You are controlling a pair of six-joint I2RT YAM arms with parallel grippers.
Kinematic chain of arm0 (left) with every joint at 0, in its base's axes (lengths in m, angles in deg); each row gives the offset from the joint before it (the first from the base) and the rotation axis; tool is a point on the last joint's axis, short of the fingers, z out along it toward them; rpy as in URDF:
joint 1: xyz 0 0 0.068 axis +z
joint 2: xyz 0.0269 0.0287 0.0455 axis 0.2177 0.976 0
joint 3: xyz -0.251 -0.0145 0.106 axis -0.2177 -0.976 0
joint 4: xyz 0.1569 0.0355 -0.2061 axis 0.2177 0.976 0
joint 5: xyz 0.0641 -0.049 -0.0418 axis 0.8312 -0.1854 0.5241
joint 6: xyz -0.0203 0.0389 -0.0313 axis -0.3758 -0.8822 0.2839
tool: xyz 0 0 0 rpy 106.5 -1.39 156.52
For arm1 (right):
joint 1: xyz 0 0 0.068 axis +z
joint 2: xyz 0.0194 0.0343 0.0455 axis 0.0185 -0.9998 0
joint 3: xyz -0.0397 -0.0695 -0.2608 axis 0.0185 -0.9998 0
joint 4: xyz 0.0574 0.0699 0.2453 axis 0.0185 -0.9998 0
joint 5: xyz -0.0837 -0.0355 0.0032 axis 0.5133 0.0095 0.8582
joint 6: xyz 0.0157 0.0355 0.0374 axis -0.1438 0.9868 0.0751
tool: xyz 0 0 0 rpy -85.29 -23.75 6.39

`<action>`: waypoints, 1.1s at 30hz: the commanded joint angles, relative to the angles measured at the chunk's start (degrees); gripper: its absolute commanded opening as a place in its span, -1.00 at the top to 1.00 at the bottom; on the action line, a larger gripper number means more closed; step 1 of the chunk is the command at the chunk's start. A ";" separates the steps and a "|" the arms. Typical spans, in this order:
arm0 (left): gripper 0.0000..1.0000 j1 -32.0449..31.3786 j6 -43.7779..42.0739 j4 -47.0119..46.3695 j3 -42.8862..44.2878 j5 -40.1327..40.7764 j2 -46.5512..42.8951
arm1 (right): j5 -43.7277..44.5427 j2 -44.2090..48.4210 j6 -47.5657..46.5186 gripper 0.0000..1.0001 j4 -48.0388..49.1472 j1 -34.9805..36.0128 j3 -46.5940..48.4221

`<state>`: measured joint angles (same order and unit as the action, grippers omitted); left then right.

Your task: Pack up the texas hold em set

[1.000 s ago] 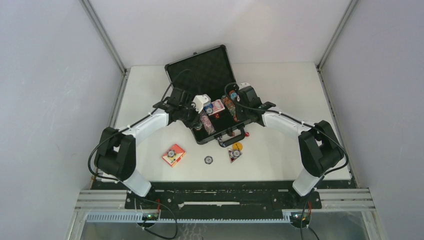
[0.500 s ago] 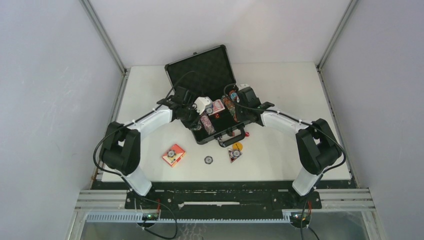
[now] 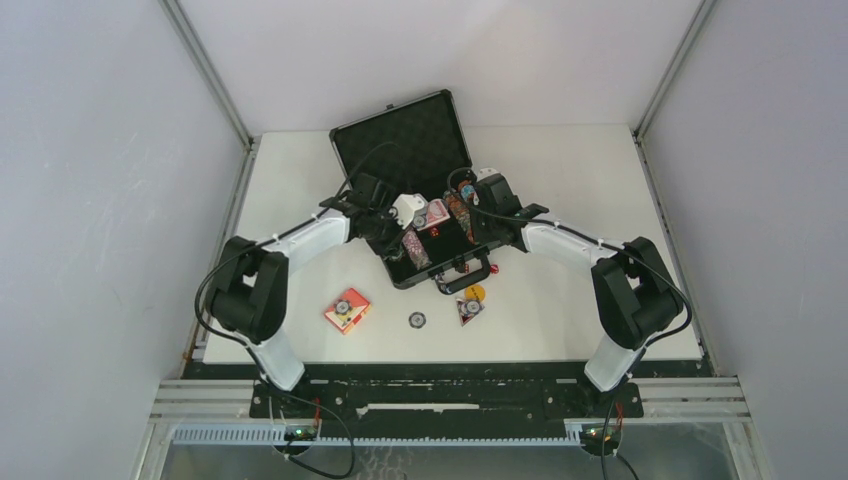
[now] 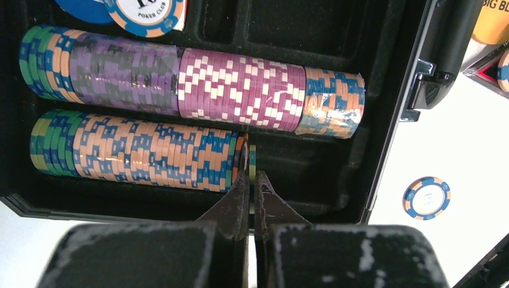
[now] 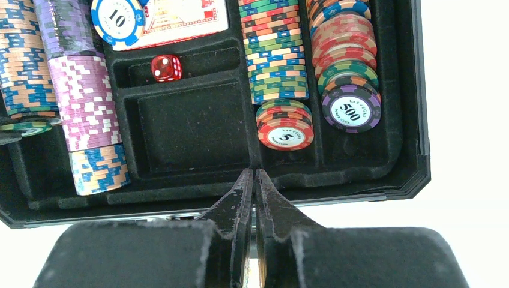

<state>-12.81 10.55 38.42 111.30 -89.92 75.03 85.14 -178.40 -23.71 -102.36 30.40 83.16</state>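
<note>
- Our left gripper (image 4: pixel 252 174) is closed tight. Its tips are right at the edge of a green chip (image 4: pixel 252 157), at the 3 o'clock end of the near row (image 4: pixel 138 153). We cannot tell if it pinches the chip or only pushes it.
- To do this step well, we think the chip should stay standing up. We should slide it flat against the row, toward 9 o'clock. Then we should pull away slowly, so it does not tip into the free space beside it.
- Our right gripper (image 5: pixel 252 173) is closed too and holds nothing. It hangs over the near wall of the case (image 5: pixel 414 90).
- The case sits open near the middle of the table (image 3: pixel 560 170), with its lid at 12 o'clock.
- On its left side lie the near row and a far row (image 4: pixel 240 87).
- In the middle there is a red die (image 5: pixel 166 67) in a small slot. A card box (image 5: pixel 180 18) is at 12 o'clock from it, and the big slot (image 5: pixel 192 126) is empty.
- On the right side are two more rows (image 5: pixel 276 54).
- Out on the table, at 6 o'clock from the case, we see a second card box (image 3: pixel 347 310), a loose chip (image 3: pixel 417 320) and buttons (image 3: pixel 474 293).
</note>
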 commanded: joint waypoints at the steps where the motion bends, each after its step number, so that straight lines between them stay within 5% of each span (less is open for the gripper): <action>1: 1.00 -0.41 -0.59 -1.09 4.91 -1.06 0.89 | -0.26 0.81 -0.78 0.78 1.74 -0.35 1.15; 25: 0.99 -0.54 -4.62 8.89 7.77 -2.01 4.31 | -0.69 -0.15 -0.78 0.78 2.19 -0.35 0.80; 33: 0.68 -0.54 -4.37 9.72 8.26 -1.12 5.58 | -0.63 -0.25 -1.07 0.78 2.02 -0.37 0.79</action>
<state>-13.21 7.04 44.02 117.77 -91.80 79.40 84.64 -178.70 -23.75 -102.39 30.14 83.16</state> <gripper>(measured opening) 0.133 0.109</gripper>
